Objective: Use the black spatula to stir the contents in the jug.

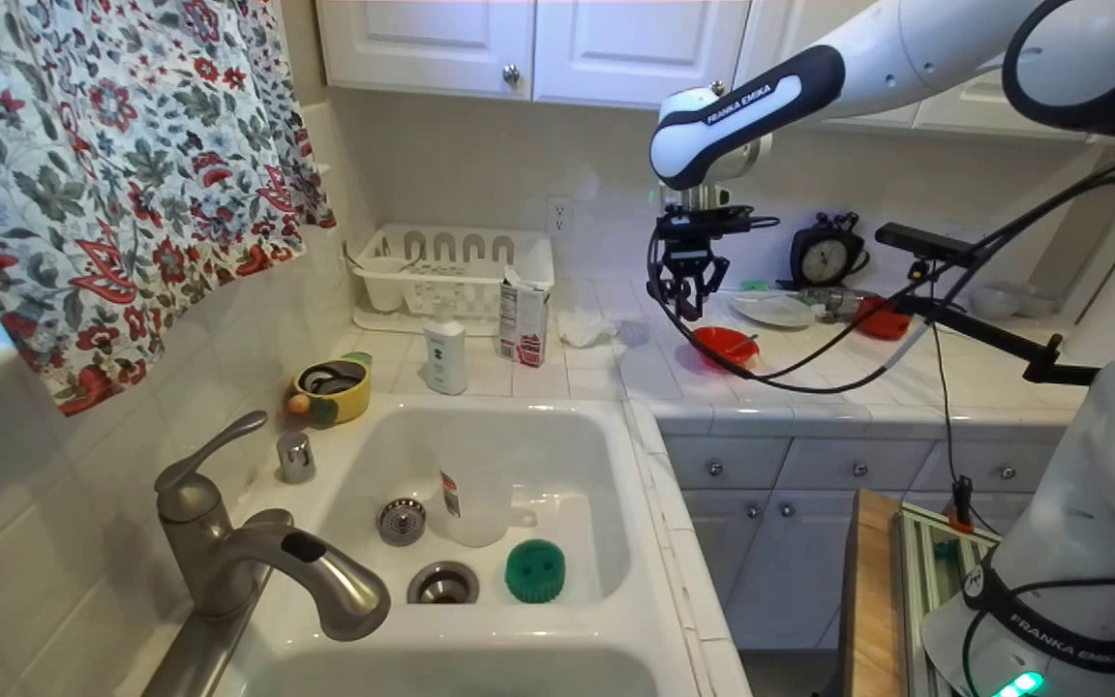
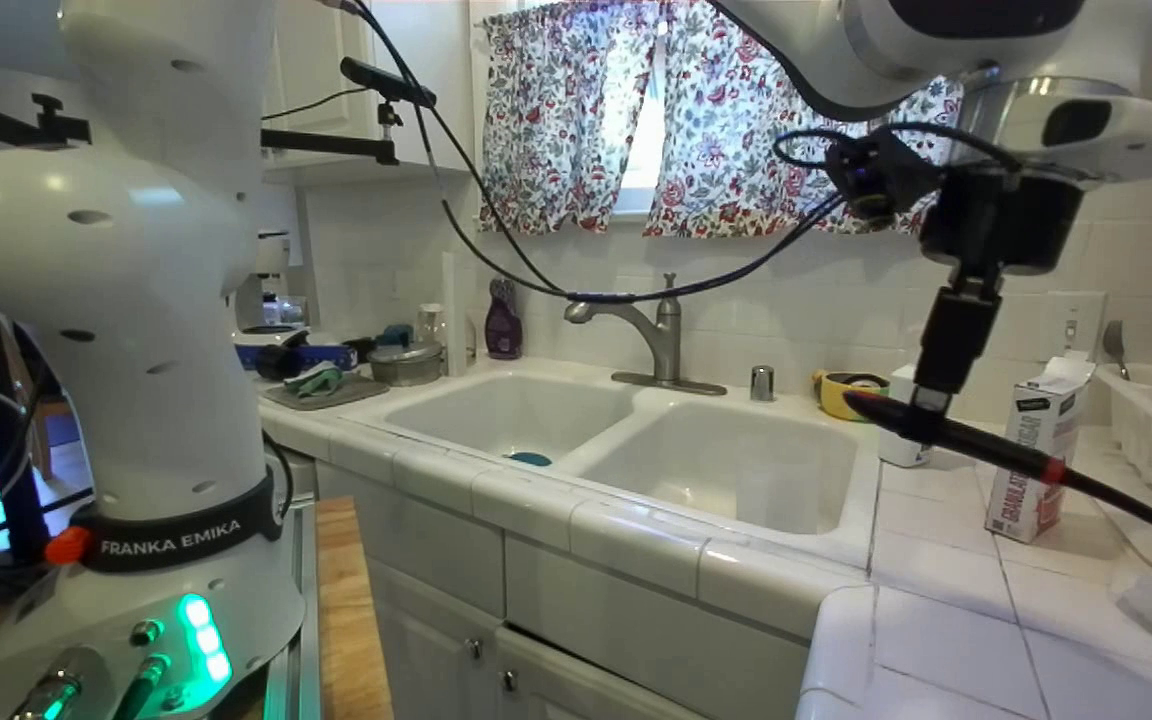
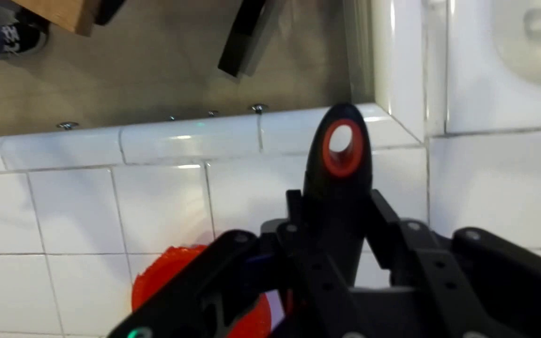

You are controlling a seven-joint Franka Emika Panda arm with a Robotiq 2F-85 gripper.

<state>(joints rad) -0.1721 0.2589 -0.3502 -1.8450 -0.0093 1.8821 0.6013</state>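
- Our claw is clamped on the spatula.
- Beyond the claw, it slants away from the jug.
- The jug sits below and aside from our claw, in the sink.

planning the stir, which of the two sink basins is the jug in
The basin nearer the white dish rack: the jug sits inside it, near the round metal strainer. The other basin lies across the divider.
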